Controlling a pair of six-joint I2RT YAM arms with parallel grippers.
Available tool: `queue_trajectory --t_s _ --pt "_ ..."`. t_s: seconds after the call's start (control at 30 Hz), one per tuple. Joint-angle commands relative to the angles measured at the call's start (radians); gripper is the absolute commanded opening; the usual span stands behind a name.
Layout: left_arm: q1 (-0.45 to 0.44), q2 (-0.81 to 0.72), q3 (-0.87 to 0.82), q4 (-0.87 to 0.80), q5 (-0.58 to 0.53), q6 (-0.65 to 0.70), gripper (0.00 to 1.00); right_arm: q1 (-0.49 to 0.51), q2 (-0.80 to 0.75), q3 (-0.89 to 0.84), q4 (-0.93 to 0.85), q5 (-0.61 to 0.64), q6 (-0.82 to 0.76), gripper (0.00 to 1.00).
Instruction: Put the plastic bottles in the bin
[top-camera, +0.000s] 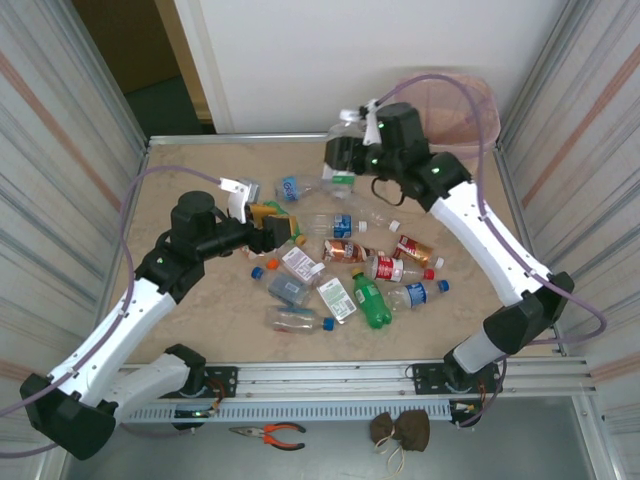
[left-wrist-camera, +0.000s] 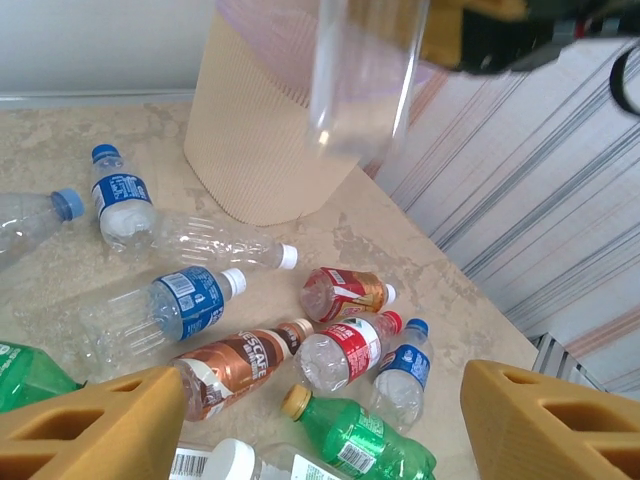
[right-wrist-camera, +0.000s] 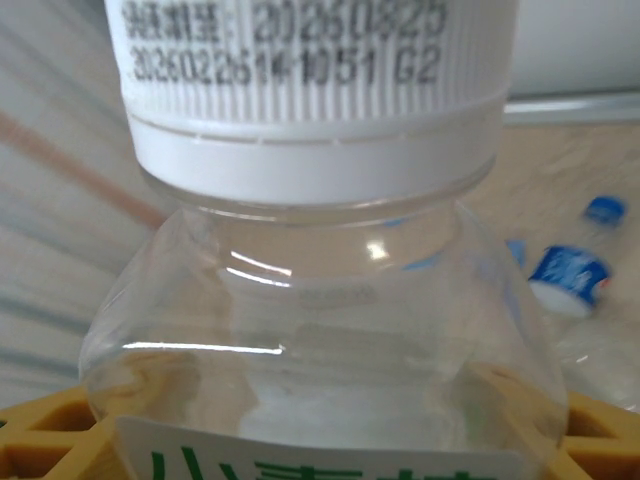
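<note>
— What has the right pincer (top-camera: 345, 150) got?
— It is clamped on a clear bottle (right-wrist-camera: 310, 330) with a white cap (right-wrist-camera: 310, 110), with a yellow finger (right-wrist-camera: 45, 440) on either side of its body. The bottle is raised off the tabletop (top-camera: 230, 310). In the overhead view it sits left of the bin (top-camera: 475, 95), not over the rim.
— And the bin itself?
— Upright at the far right corner, beside the striped wall (top-camera: 570, 120). In the overhead view the right arm's purple cable (top-camera: 440, 78) arcs across its mouth.
— The left pincer?
— The left pincer (left-wrist-camera: 325, 405) is spread wide and holds nothing, high over the left side of the pile. From its wrist camera the held bottle hangs right in front of the bin's wall.
— What lies beneath?
— About 12 bottles (top-camera: 345, 250) on their sides mid-tabletop, several touching. Between the open fingers lie a green bottle (left-wrist-camera: 350, 440), a brown coffee bottle (left-wrist-camera: 240, 360), a red-labelled bottle (left-wrist-camera: 345, 350) and a blue-labelled bottle (left-wrist-camera: 405, 365), packed close. A clear bottle (left-wrist-camera: 345, 292) without a label lies nearest the bin.
— Anything else?
— Orange-handled pliers (top-camera: 270, 433) and a small brown pouch (top-camera: 400, 430) sit on the ledge before the arm bases, well apart from the bottles
</note>
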Motion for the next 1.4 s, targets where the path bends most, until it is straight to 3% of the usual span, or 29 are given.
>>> queue_trajectory --t_s 0.0,0.33,0.67,1.07,1.37 --pt "0.001 -0.014 0.002 0.022 -0.027 0.019 0.74 -0.083 -0.055 0.071 -0.017 0.01 -0.07 0.61" --pt "0.006 -0.01 0.007 0.025 -0.054 0.015 0.75 -0.334 0.008 0.202 0.069 0.106 -0.274 0.58" --pt "0.008 0.012 0.01 0.031 -0.068 0.008 0.75 -0.481 0.251 0.365 0.03 0.158 -0.461 0.58" --pt "0.011 0.061 0.02 0.044 -0.075 0.018 0.75 -0.553 0.598 0.639 -0.213 0.104 -0.485 0.57" --pt "0.022 0.077 0.007 0.039 -0.081 0.024 0.75 -0.559 0.744 0.697 -0.372 0.064 -0.484 0.56"
